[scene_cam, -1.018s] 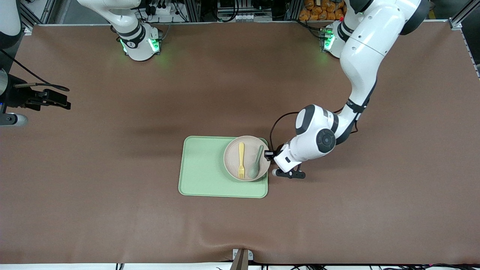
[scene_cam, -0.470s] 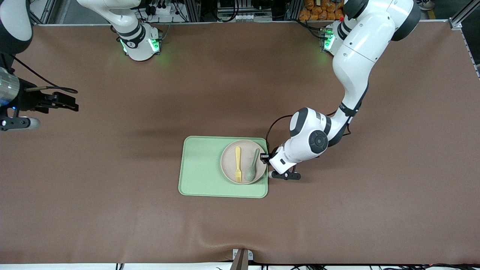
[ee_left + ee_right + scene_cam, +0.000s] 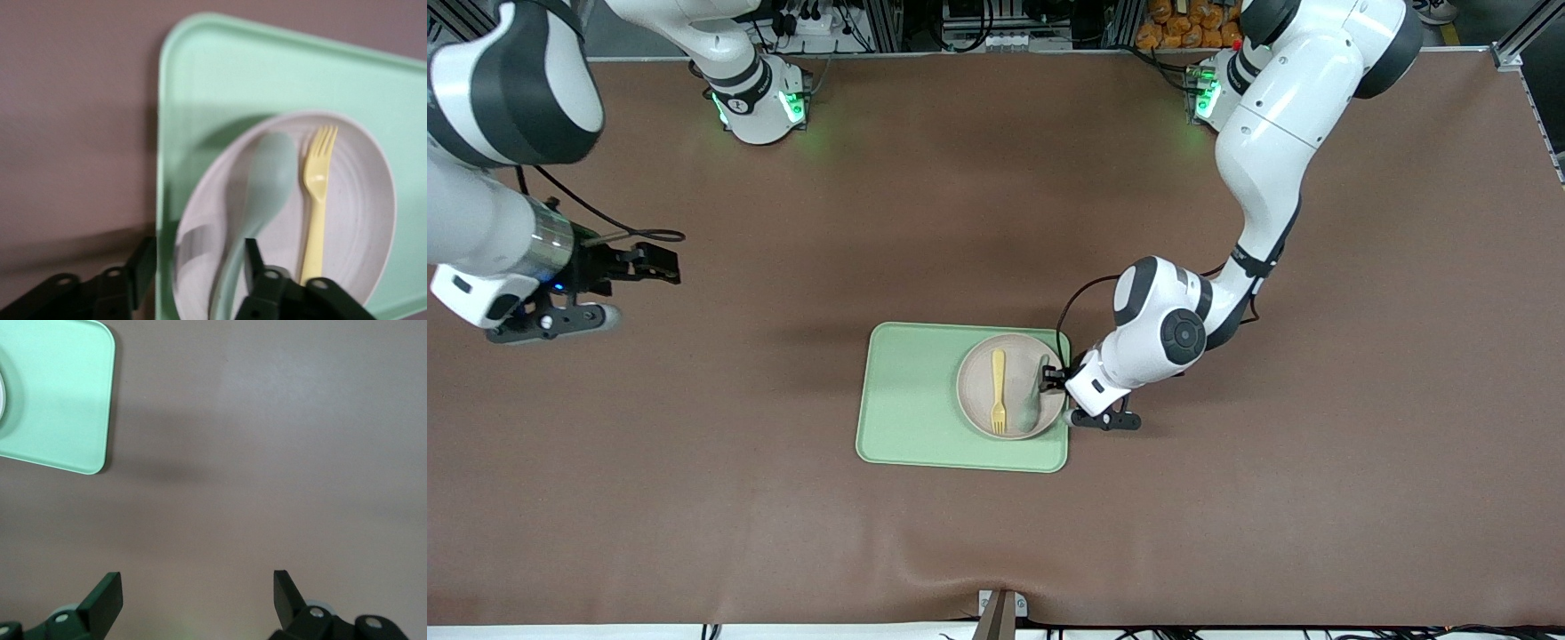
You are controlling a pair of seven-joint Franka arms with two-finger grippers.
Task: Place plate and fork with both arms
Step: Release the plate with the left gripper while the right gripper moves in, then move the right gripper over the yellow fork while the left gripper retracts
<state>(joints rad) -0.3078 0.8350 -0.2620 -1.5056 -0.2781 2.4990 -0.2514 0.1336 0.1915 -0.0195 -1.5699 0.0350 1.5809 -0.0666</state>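
The off-white plate (image 3: 974,384) lies on the pale green tray (image 3: 907,400), at the tray's end toward the left arm. The yellow fork (image 3: 998,391) lies in the plate, tines nearer the front camera. In the left wrist view the plate (image 3: 360,220), fork (image 3: 315,207) and tray (image 3: 267,73) take up the middle and right of the picture. My left gripper (image 3: 1060,377) is low at the plate's rim. It is open (image 3: 197,263), one finger outside the tray's edge and the other over the plate. My right gripper (image 3: 665,265) is open (image 3: 197,590) over bare table toward the right arm's end.
A pale green spoon (image 3: 1033,396) lies in the plate beside the fork, its handle near the left gripper; it also shows in the left wrist view (image 3: 267,180). A corner of the tray (image 3: 53,400) shows in the right wrist view. A bracket (image 3: 1000,613) sits at the table's front edge.
The plate has come down flat onto the tray and the tray has shifted slightly toward the left arm's end. The right arm has swung in toward the tray.
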